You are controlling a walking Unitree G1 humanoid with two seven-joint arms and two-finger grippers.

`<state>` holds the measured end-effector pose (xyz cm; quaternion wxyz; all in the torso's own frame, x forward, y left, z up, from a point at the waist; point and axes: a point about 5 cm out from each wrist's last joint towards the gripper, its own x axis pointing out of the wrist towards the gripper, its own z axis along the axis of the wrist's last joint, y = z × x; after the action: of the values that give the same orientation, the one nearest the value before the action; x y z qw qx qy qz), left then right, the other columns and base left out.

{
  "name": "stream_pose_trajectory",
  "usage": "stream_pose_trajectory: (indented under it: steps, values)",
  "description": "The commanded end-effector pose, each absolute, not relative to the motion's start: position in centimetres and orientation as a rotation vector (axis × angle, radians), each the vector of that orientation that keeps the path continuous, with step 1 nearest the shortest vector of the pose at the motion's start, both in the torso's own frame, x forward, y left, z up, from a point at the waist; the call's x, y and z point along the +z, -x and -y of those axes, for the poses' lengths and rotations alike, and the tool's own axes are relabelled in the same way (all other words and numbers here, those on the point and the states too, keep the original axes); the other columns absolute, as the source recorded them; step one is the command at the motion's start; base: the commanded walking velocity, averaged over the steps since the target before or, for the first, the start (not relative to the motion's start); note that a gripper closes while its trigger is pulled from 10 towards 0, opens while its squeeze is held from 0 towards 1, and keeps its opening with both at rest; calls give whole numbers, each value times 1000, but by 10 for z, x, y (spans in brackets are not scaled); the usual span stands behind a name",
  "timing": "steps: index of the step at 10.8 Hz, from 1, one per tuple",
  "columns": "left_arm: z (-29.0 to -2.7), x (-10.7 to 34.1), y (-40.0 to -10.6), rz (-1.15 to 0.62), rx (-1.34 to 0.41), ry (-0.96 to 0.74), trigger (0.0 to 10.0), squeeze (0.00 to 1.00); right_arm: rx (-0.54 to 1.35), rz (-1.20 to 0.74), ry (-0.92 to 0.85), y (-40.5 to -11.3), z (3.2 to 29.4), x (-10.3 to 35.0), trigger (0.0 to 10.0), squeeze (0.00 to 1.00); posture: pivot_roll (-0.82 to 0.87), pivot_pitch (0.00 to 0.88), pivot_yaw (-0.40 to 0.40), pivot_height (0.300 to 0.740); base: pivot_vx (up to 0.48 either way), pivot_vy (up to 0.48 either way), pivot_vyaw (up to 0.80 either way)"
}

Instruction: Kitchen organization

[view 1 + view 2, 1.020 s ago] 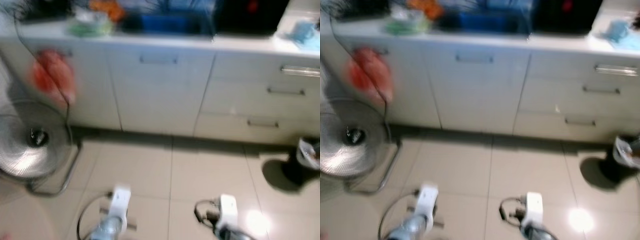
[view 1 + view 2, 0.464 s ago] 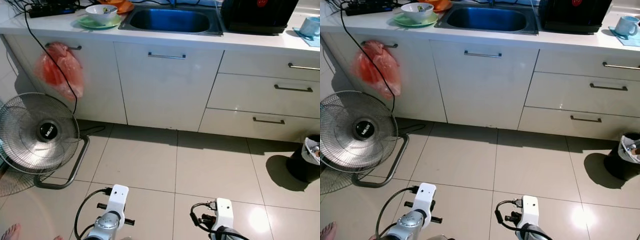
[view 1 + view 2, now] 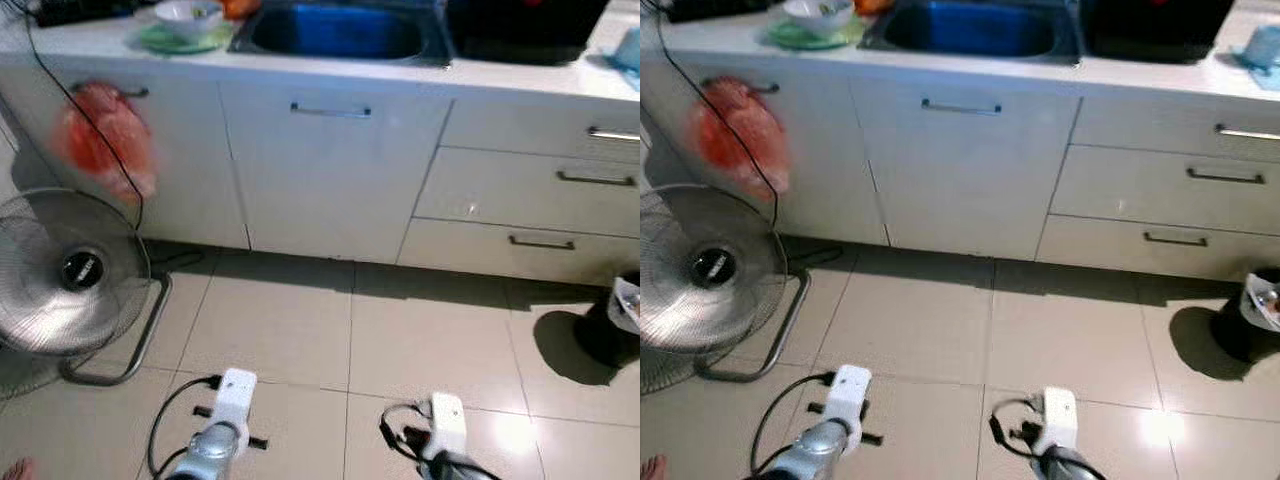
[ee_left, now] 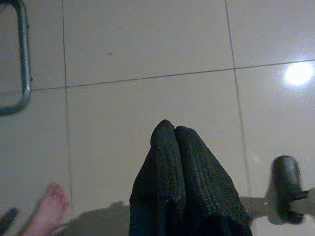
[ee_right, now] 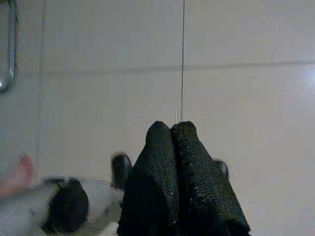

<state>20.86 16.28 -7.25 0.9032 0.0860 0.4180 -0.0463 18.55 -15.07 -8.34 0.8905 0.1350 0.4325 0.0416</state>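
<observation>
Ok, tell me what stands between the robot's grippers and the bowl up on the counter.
The bowl sits on the counter beside the sink. Both grippers, left and right, hang shut low over bare floor tiles. Nothing lies on the tiles straight ahead; the standing fan is off to the left.

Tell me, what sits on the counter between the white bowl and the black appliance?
The sink, its basin looking blue, lies between the bowl and the black appliance, seen in both eye views.
</observation>
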Motion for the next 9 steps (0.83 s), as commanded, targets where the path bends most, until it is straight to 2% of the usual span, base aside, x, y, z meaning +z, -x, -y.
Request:
stream_pose_trajectory:
  steps: [1,9]
  values:
    - [-157,-72,-210,-863,-102,-168,10000,0,71,-905,-277,-181,158,-85,10000,0,28,50,2,740,356,0,0]
    - [-155,-72,-210,-862,-110,-161,10000,0,78,-901,-273,-181,158,-85,10000,0,35,41,0,740,350,0,0]
